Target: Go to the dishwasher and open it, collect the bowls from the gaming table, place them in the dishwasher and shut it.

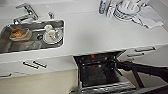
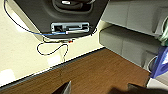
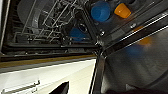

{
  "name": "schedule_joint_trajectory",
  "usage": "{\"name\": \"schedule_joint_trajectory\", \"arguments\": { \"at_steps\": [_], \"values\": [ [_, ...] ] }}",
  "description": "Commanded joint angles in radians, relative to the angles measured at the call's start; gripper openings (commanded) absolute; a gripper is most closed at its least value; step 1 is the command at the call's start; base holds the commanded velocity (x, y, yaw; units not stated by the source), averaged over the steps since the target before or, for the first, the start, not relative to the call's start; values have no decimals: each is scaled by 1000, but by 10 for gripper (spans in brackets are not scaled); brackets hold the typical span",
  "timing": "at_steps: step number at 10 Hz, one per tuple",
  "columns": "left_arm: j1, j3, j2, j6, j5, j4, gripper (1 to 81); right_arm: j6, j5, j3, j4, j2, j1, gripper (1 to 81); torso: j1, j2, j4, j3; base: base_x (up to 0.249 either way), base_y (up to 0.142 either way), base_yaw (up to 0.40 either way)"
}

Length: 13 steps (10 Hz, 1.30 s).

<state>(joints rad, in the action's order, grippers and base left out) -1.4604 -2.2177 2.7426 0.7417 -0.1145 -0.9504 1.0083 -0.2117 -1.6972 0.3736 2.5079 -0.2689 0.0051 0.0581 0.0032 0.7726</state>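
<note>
From above, the dishwasher [image 1: 100, 72] gapes open under the white counter [image 1: 105, 32], the right arm reaching at its door; finger state cannot be told. At the right wrist, blue bowl [image 3: 100, 11] and yellow bowl [image 3: 122, 10] sit racked. Closing apparently remains.

Blurry throughout; bright counter [image 1: 100, 32], dim dishwasher [image 1: 97, 71] interior.

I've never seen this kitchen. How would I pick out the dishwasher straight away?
Find the long white counter with the steel sink set into it. Below its front edge, past the sink, the dishwasher stands open, its door dropped down toward the floor. Its neighbours are closed white drawers with bar handles; it alone shows a dark inside.
</note>
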Motion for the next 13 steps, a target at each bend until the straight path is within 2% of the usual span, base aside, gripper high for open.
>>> {"name": "schedule_joint_trajectory", "arguments": {
  "at_steps": [1, 3, 5, 6, 7, 9, 10, 12, 13],
  "values": [
    [-28, -33, -12, 8, 52, 61, 811, -8, -190, 326, -15, -368, 76, 811, 0, 0, 0, 0, 0, 0, 0],
    [-24, -73, -7, 8, 52, 82, 811, -14, -251, 444, -19, -528, 6, 811, 0, 0, 0, 0, 0, 0, 0],
    [-22, -91, -4, 8, 52, 84, 811, -51, -265, 484, -18, -613, -121, 811, 0, 0, 0, 0, 0, 0, 0],
    [-21, -96, -4, 8, 52, 84, 811, -88, -258, 484, -15, -633, -209, 811, 65, 101, 0, 0, 0, 0, 0],
    [-21, -96, -4, 7, 50, 82, 811, -115, -245, 475, -10, -643, -291, 811, 69, 108, 0, 0, 0, 0, 0],
    [-21, -96, -3, 5, 50, 79, 811, -151, -178, 436, -7, -654, -421, 811, 103, 163, 0, 0, 0, 0, 0],
    [-19, -96, -4, 4, 50, 78, 811, -152, -135, 427, -5, -663, -477, 811, 125, 198, 0, 0, 0, 0, 0],
    [-18, -97, -4, 2, 50, 73, 811, -158, -92, 415, 19, -650, -591, 811, 170, 270, 0, 0, 0, 0, 0],
    [-18, -99, -3, 2, 50, 73, 811, -158, -39, 389, 31, -636, -651, 811, 194, 309, 0, 0, 0, 0, 0]
  ]
}}
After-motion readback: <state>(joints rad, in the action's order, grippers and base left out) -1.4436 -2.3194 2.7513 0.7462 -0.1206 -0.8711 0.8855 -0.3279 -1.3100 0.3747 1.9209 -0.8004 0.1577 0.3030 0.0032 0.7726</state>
